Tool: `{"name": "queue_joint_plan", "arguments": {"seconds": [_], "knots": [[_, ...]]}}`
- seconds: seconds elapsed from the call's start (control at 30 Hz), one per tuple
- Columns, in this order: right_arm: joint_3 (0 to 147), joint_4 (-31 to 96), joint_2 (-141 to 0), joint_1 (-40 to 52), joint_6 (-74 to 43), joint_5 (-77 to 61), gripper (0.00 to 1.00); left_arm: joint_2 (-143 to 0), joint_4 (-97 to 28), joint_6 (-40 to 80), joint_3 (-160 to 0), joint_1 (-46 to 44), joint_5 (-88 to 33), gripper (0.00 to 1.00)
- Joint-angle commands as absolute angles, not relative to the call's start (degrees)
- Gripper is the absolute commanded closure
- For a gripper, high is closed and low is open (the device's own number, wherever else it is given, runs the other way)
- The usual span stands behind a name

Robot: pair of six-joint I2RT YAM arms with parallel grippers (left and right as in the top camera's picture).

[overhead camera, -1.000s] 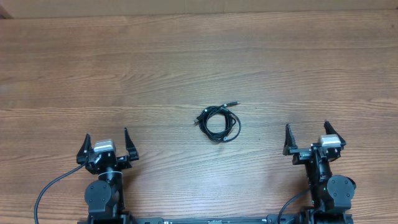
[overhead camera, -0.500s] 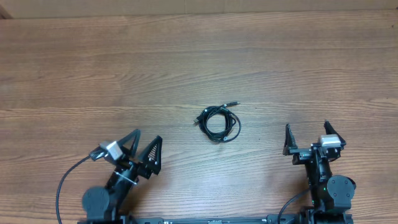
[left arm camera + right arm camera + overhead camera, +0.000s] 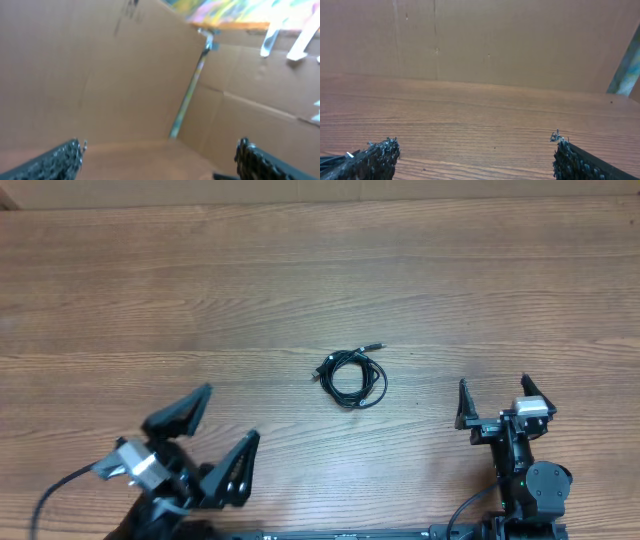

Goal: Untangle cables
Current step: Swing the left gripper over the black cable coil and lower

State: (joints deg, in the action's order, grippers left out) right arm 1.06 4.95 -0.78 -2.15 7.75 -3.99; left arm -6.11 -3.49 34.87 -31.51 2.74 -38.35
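The cables (image 3: 350, 378) lie as one small coiled bundle of thin black cord in the middle of the wooden table (image 3: 300, 280), a silvery plug end sticking out at its upper right. My left gripper (image 3: 225, 420) is open at the lower left, tilted and pointing up and right toward the bundle, well short of it. In the left wrist view the open left gripper (image 3: 157, 152) holds nothing; that view is blurred. My right gripper (image 3: 493, 385) stands open to the right of the bundle, apart from it. Only bare wood shows inside the right gripper (image 3: 475, 147).
A brown cardboard wall (image 3: 495, 40) stands along the table's far edge, and a metal post (image 3: 192, 85) stands at a corner of it. A thick black wire (image 3: 55, 490) loops out from the camera on the left gripper.
The left arm has risen and swung, its open gripper now tilted toward the right and larger in the overhead view. The right arm and the cables have not moved.
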Motion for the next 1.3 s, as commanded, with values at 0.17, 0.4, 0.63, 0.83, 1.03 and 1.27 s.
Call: {"name": "queue_joint_plan", "arguments": {"seconds": [0.17,0.4,0.63,0.83,1.03,1.27], "knots": [[0.5,4.6,-0.2,-2.0,8.0,-3.2,0.0,-27.0,-37.8,19.3,-65.5,3.0,-42.4,0.0],[0.5,4.6,-0.2,-2.0,8.0,-3.3,0.0,-48.9,-67.8,11.2,-90.5,3.0,-43.9,0.0],[0.5,4.6,-0.2,-2.0,8.0,-3.2,0.0,-58.8,-69.8,17.8,-97.0,2.8,-62.7,0.0],[0.5,4.6,-0.2,-2.0,8.0,-3.2,0.0,-60.3,-70.4,19.5,-97.0,-3.2,-51.4,0.0],[0.5,4.6,-0.2,-2.0,8.0,-3.2,0.0,-62.4,-70.5,23.4,-98.8,-18.1,-33.3,0.0],[0.5,4.6,-0.2,-2.0,8.0,-3.2,0.0,-75.1,-78.3,24.5,-109.7,-32.9,-16.4,0.0]]}}
